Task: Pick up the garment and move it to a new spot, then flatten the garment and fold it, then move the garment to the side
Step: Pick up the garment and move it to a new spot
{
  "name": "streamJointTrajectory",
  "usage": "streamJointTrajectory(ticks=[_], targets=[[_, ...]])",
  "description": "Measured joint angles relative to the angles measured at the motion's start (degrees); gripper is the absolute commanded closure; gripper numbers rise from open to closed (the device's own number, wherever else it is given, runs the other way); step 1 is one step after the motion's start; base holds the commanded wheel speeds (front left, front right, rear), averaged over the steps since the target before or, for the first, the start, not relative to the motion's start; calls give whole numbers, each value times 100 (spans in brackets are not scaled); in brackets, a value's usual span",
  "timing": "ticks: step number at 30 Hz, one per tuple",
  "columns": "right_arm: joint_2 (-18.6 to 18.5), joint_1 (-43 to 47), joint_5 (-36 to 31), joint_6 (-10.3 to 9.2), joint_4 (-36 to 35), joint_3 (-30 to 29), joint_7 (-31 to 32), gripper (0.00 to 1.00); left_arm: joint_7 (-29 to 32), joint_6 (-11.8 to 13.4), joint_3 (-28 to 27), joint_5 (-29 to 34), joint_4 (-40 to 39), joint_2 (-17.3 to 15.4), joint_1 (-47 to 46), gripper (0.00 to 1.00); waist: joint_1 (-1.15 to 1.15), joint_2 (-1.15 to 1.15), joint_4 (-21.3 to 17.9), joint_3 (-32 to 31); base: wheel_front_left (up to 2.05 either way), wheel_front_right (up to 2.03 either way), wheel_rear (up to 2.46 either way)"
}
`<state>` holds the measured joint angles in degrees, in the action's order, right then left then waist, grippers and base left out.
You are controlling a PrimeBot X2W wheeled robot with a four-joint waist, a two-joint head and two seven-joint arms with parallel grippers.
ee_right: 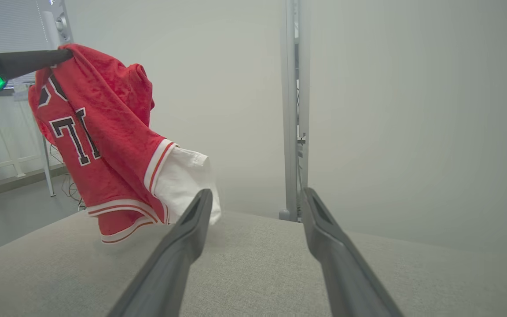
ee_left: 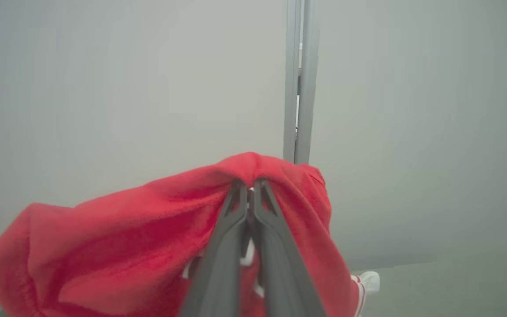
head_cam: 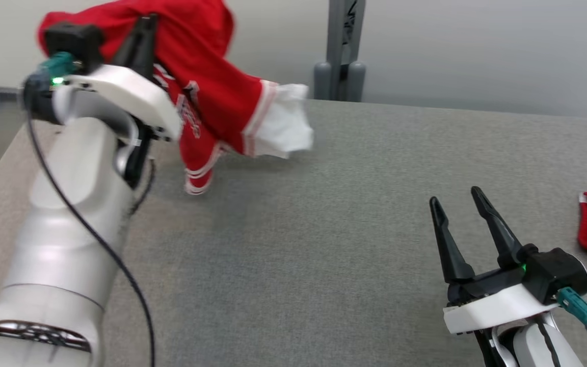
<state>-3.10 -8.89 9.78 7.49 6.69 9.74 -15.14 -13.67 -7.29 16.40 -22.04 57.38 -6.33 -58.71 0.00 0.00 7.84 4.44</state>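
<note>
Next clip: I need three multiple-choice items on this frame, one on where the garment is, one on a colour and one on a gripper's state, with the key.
1. Where is the red garment?
A. Spread out flat.
B. Hanging from the left gripper, over the table.
C. On the floor.

2. What colour is the sleeve end?
A. Blue.
B. Black.
C. White.

3. How is the right gripper?
A. Open, holding nothing.
B. Shut on the garment.
C. Shut, empty.

Key:
1 B: the left wrist view shows the fingers pinched on the red cloth, which is raised.
2 C: the sleeve end is white in the head and right wrist views.
3 A: its fingers stand apart with bare table between them.
</note>
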Motion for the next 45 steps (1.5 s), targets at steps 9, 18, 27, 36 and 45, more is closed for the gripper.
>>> streamJointTrajectory(ticks=[9, 18, 27, 36, 45], targets=[[32, 32, 121, 0, -88, -288, 0, 0, 527, -14, 1337, -798, -1354, 298, 662, 100, 0, 0, -489, -197, 0, 0, 0], [34, 35, 422, 0, -24, -388, 0, 0, 953, 201, 1819, -1456, -2512, 361, 1180, 100, 0, 0, -1119, -241, 0, 0, 0], [37, -43, 539, 0, 2, -66, -1, 0, 1163, 610, 1722, -1496, -900, 18, 1396, 100, 0, 0, -1719, -184, 0, 0, 0], [37, -226, 637, 0, -1, -43, -1, 0, 831, 838, 1603, -1485, 965, -278, 1302, 0, 0, 0, -1990, 187, 0, 0, 0], [40, -121, 506, 0, 77, -155, -1, 0, -22, 686, 1566, -1411, 1087, -423, 923, 0, 0, 0, -1551, 44, 0, 0, 0]])
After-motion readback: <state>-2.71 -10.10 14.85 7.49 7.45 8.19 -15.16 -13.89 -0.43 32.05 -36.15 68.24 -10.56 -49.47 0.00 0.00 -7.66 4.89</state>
